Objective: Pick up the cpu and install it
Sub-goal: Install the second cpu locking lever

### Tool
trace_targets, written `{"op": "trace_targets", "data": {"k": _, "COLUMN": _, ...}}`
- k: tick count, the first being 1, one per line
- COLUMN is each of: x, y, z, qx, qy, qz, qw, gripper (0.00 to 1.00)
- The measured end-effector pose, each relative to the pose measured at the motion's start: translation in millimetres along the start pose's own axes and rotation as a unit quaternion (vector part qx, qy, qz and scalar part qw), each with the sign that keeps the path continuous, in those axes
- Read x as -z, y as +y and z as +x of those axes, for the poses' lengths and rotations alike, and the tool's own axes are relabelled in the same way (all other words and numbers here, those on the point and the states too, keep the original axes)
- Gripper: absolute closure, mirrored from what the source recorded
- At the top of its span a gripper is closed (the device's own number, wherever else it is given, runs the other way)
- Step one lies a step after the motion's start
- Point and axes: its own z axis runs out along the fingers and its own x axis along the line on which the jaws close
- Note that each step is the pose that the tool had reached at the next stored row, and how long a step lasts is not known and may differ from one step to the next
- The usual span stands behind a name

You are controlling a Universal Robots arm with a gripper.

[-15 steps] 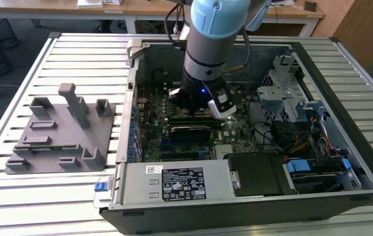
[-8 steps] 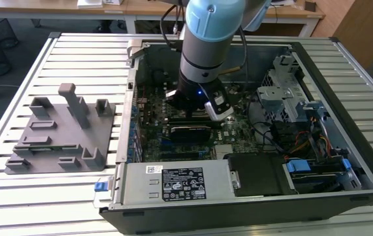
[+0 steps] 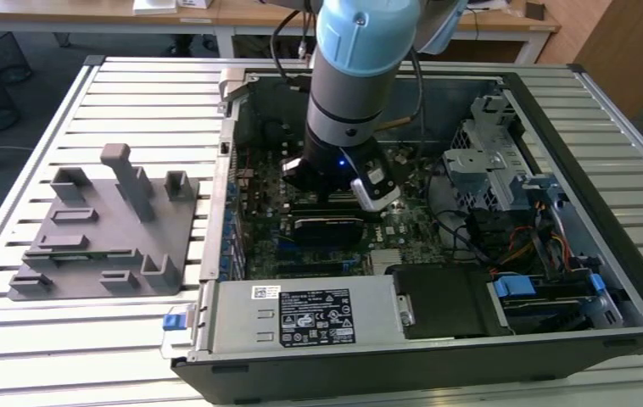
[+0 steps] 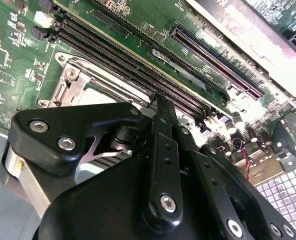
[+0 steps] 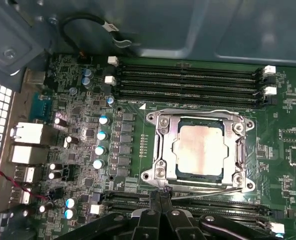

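In the first wrist view, the cpu (image 5: 197, 150), a pale square metal top with a thin dark rim, sits in the metal-framed socket (image 5: 160, 150) at centre right. The claw (image 5: 160, 192), pressed together and holding nothing, hangs beside the socket's edge, between it and the memory slots (image 5: 187, 82).

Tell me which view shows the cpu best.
The first wrist view: the cpu lies face-up inside the metal socket frame, its whole silvery top visible. The second wrist view catches a pale sliver of it behind the gripper. In the exterior view the arm covers that spot.
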Motion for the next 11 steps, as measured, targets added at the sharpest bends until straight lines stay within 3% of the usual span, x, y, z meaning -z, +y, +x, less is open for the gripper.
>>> {"op": "trace_targets", "data": {"k": 7, "x": -2.9, "y": -0.7, "z": 0.1, "qx": 0.000, "qy": -0.0003, "qz": -0.0054, "qw": 1.0000, "gripper": 0.89}}
{"op": "trace_targets", "data": {"k": 9, "x": -3.1, "y": -1.3, "z": 0.5, "qx": 0.001, "qy": -0.0006, "qz": -0.0107, "qw": 0.9999, "gripper": 0.89}}
{"op": "trace_targets", "data": {"k": 11, "x": -3.3, "y": -2.2, "z": 1.9, "qx": 0.001, "qy": -0.0013, "qz": -0.0193, "qw": 0.9998, "gripper": 0.89}}
